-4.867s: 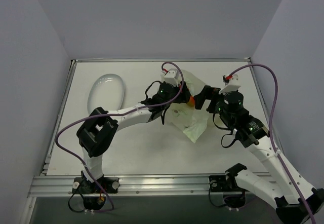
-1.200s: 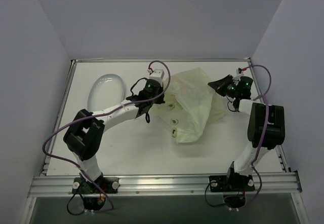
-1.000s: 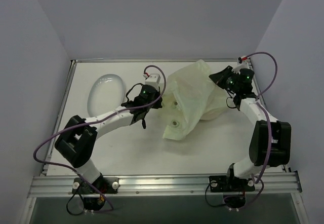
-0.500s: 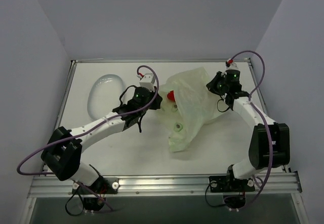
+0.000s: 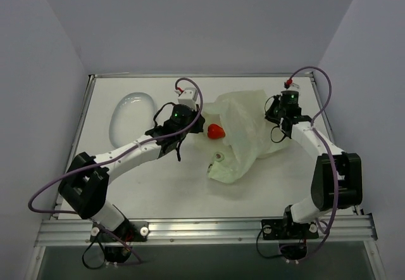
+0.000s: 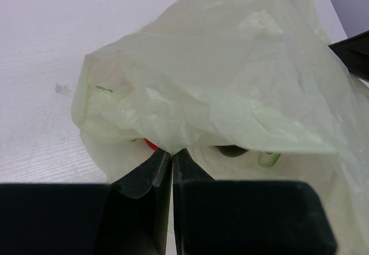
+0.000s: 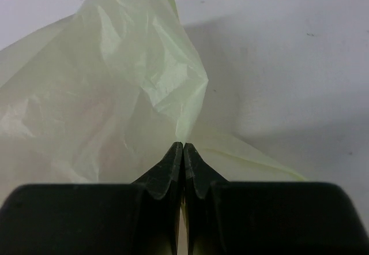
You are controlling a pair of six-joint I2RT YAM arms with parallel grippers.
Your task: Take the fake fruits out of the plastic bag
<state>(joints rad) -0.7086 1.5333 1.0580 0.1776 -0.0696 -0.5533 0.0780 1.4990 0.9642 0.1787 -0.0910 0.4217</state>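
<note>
The pale green plastic bag [image 5: 247, 128] lies crumpled on the table, stretched between both grippers. My left gripper [image 5: 201, 127] is shut on the bag's left edge, a fold of film pinched at its tips [image 6: 172, 151]. My right gripper [image 5: 272, 110] is shut on the bag's right edge [image 7: 183, 145]. One red fake fruit [image 5: 216, 130] shows at the bag's left side, just right of the left gripper. In the left wrist view only a red sliver of the fake fruit [image 6: 151, 145] peeks out under the film. Whatever else the bag [image 6: 230, 82] holds is partly hidden by the film [image 7: 104, 105].
A white oval dish [image 5: 131, 116] sits at the far left of the white table [image 5: 158, 185]. Grey walls close in the back and both sides. A metal rail [image 5: 202, 230] runs along the near edge.
Both grippers have closed on the bag. The red fruit has come into view and slid down-left of the film.
</note>
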